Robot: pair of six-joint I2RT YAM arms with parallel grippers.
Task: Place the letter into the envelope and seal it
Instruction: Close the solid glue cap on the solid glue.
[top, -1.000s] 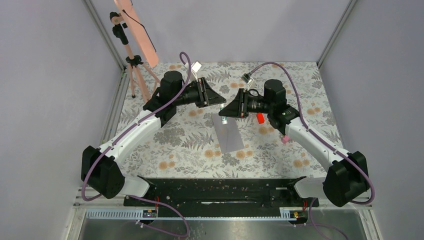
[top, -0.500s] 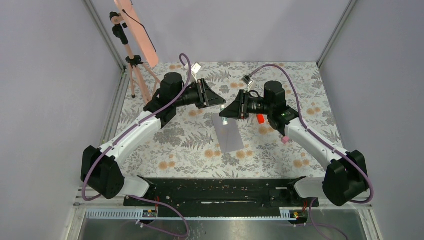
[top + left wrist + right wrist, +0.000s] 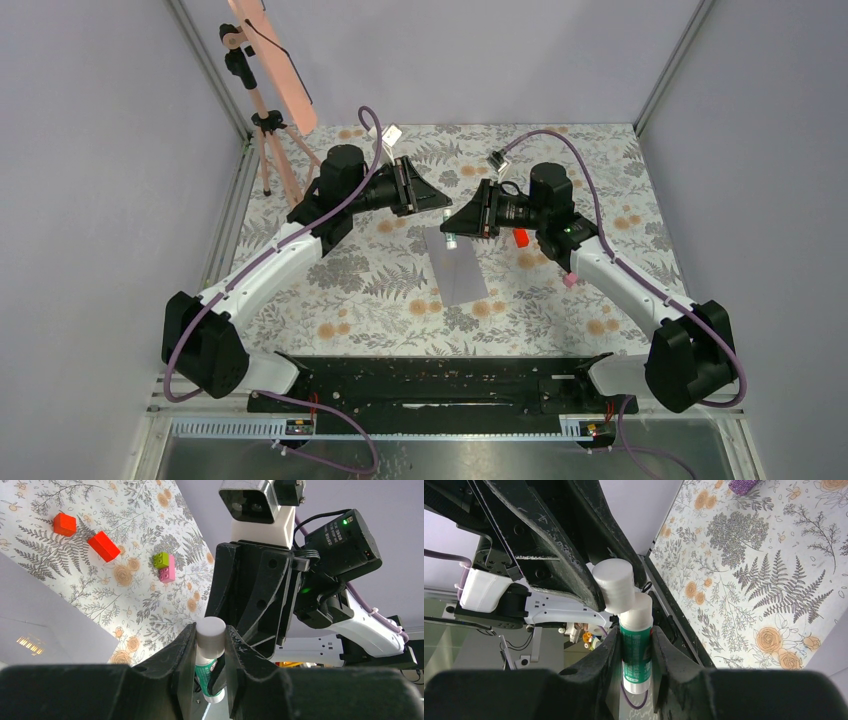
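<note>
White arms [image 3: 270, 262], black joints [image 3: 205, 345], purple cables [image 3: 560, 135]

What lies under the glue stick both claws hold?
The grey-lilac envelope lies flat on the floral table beneath the glue stick. The right claw covers part of its far end, and whether the letter is inside cannot be seen.

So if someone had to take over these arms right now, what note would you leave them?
Left gripper: shut on the cap of a glue stick.
Right gripper: shut on the glue stick body, held over the envelope's far end.
Envelope: flat on the table between the arms.
Letter: no separate sheet in view. It is probably inside the envelope, but I cannot confirm that.
Done: glue stick picked up, one gripper on each end.
Left: pull the cap off (it looks askew), glue the flap, then press it shut.
</note>
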